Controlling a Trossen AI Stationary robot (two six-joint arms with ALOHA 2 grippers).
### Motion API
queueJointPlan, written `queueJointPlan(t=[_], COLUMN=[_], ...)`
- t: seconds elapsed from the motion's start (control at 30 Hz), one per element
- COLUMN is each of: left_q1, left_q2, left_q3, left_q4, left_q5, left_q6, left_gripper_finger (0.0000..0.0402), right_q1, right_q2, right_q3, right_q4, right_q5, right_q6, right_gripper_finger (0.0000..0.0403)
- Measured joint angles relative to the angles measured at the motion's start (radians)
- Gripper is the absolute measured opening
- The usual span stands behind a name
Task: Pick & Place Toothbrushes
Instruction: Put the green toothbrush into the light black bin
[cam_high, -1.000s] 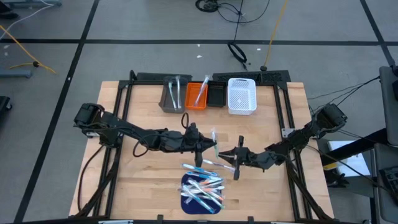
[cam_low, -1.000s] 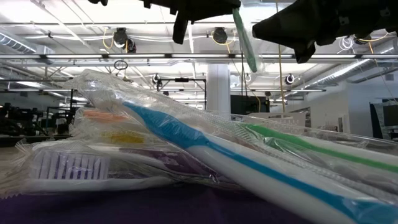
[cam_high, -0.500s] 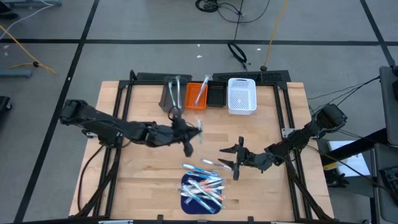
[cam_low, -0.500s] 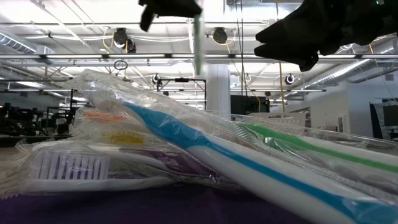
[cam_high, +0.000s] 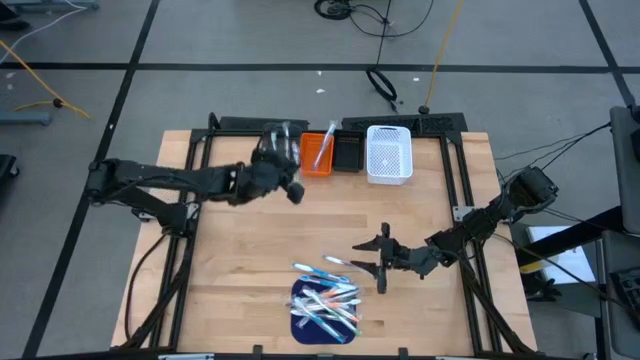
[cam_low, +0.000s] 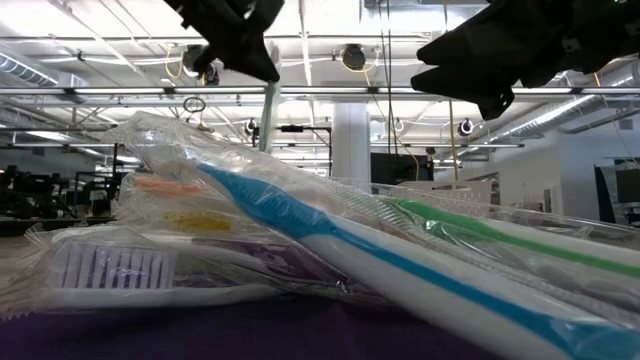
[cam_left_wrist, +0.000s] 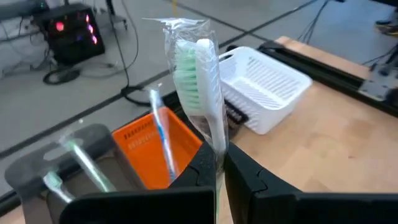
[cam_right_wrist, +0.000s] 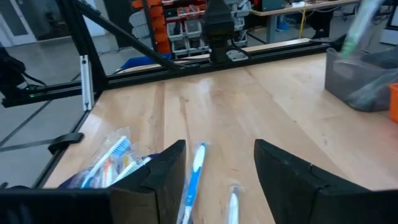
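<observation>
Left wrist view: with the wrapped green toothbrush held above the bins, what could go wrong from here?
1. The left end effector pinches the green toothbrush at its neck, just below the head, so the crinkly wrapper may let it slip or tilt.
2. The grey bin and orange bin adjoin, so it could drop into the wrong one.

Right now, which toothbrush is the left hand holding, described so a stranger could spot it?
Find the row of small bins at the table's far edge. Over its grey end hovers the left hand, shut on a wrapped toothbrush. Unlike those lying in the bins, it stands upright, with green bristles on a white handle.
</observation>
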Motion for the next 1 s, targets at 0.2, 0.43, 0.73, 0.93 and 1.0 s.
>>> queueJointPlan(t=[0.2,0.43,0.73,0.93,1.0], left_q1=[0.167,0.322,0.439,0.482,0.49], left_q2=[0.0,0.001,0.022,0.084,0.104], left_q3=[0.0,0.0,0.0,0.001,0.001], left_q4=[0.002,-0.011,-0.038,-0.037,-0.036], left_q5=[0.082,0.166,0.221,0.284,0.288], left_q6=[0.006,-0.001,-0.017,-0.047,-0.056], left_gripper_finger=[0.0002,0.0001,0.0002,0.0002,0.0003], right_q1=[0.0,0.0,0.0,0.0,0.0], right_q2=[0.0,0.0,0.0,0.0,0.0], right_q3=[0.0,0.0,0.0,0.0,0.0], right_q4=[-0.001,-0.018,-0.031,-0.034,-0.036], right_q5=[0.0,0.0,0.0,0.0,0.0], right_q6=[0.0,0.0,0.0,0.0,0.0], right_gripper_finger=[0.0176,0.0175,0.0172,0.0172,0.0171])
